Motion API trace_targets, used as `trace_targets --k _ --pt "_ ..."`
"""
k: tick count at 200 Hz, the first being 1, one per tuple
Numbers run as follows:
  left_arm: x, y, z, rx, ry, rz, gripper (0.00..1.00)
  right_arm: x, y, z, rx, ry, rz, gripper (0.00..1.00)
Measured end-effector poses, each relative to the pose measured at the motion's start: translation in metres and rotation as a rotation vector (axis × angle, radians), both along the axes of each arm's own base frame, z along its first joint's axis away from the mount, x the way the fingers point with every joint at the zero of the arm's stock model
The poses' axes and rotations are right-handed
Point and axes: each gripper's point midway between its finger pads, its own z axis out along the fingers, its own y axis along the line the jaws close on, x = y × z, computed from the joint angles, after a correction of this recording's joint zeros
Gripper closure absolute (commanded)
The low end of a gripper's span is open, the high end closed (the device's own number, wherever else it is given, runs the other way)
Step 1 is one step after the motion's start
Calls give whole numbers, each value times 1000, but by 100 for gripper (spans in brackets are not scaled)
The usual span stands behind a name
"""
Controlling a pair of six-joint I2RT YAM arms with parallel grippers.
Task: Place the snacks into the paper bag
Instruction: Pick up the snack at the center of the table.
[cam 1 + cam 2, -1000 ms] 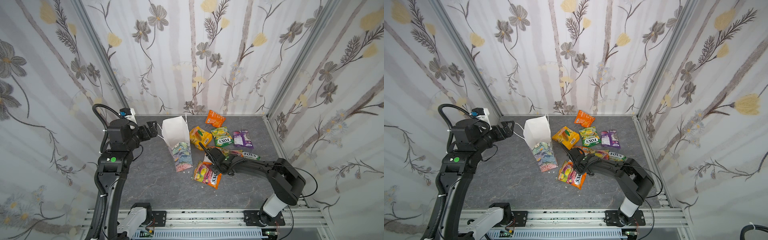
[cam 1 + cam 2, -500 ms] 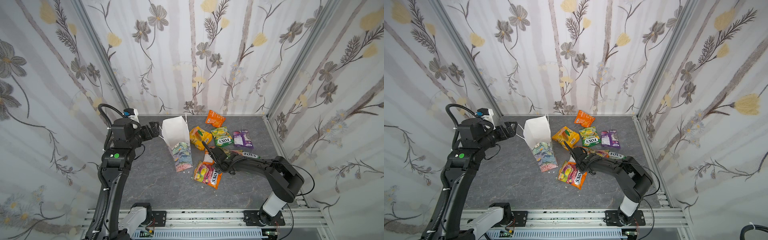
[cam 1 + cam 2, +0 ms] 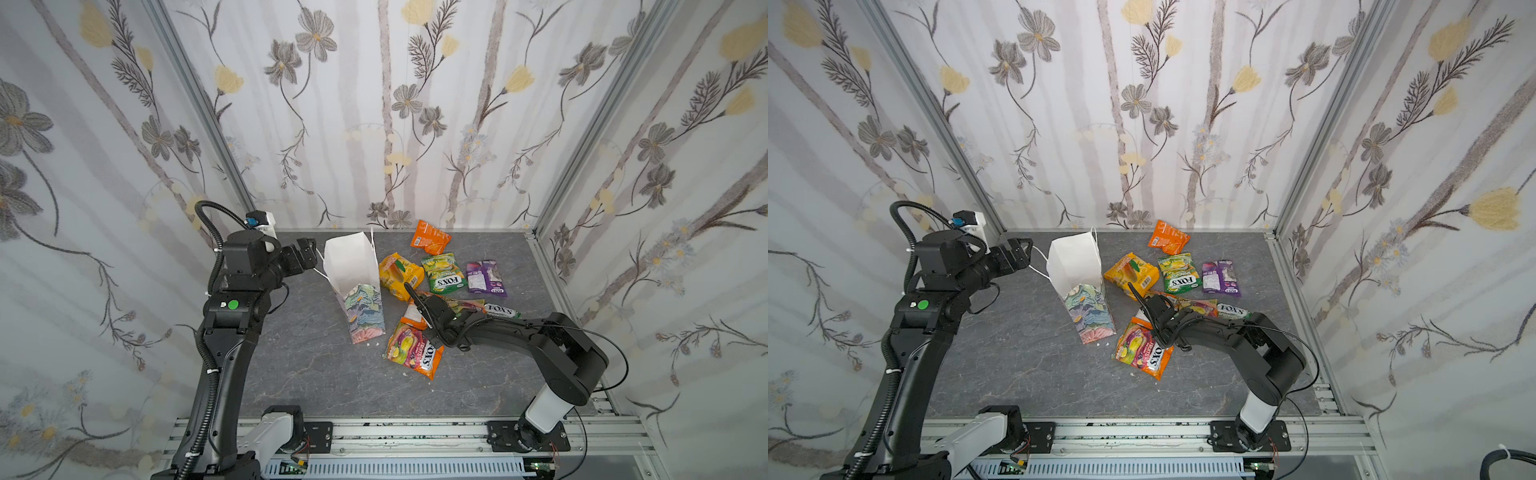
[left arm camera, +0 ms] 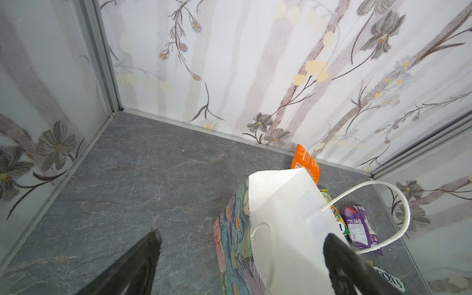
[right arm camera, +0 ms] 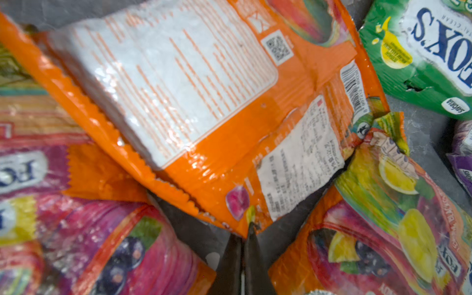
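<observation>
Snacks (image 3: 442, 274): scattered right of centre, mid-worktop (image 3: 311, 374) to back edge. Right wrist view alone: right gripper (image 5: 246, 229) pinched shut on orange packet (image 5: 204, 115) corner. Left wrist view alone: left gripper (image 4: 241, 236) spread wide near upright paper bag (image 4: 281, 204), centre.

Upright paper bag (image 3: 352, 266) beside scattered snacks (image 3: 442, 274) on grey table (image 3: 311, 374), right hand (image 3: 411, 291) amid them.

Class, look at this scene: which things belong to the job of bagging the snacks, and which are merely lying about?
Job: bag; orange packet, yellow packet, green packet, purple packet, pink packet, white-backed packet; left claw, open; right claw, shut on the white-backed packet.
Just there: table, walls, rail.
</observation>
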Motion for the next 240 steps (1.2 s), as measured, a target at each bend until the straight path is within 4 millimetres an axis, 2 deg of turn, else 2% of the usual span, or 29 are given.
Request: trace_targets --k 37,87,130,152,186,240 --pt "2 -4 -2 5 6 -27 2 2 7 16 80 -17 -14 100" --pt "4 -22 -12 -22 42 -126 18 4 4 34 177 -32 -54 100" --pt "4 -26 -23 -17 92 -150 35 7 4 58 283 -52 -83 100" --pt "4 -27 -23 -17 92 -153 53 9 4 73 344 -64 -90 100" --pt "4 -27 -23 -15 91 -155 67 10 4 90 416 -72 -93 100" --pt "3 -26 -19 -11 73 -149 72 11 6 113 517 -83 -103 100"
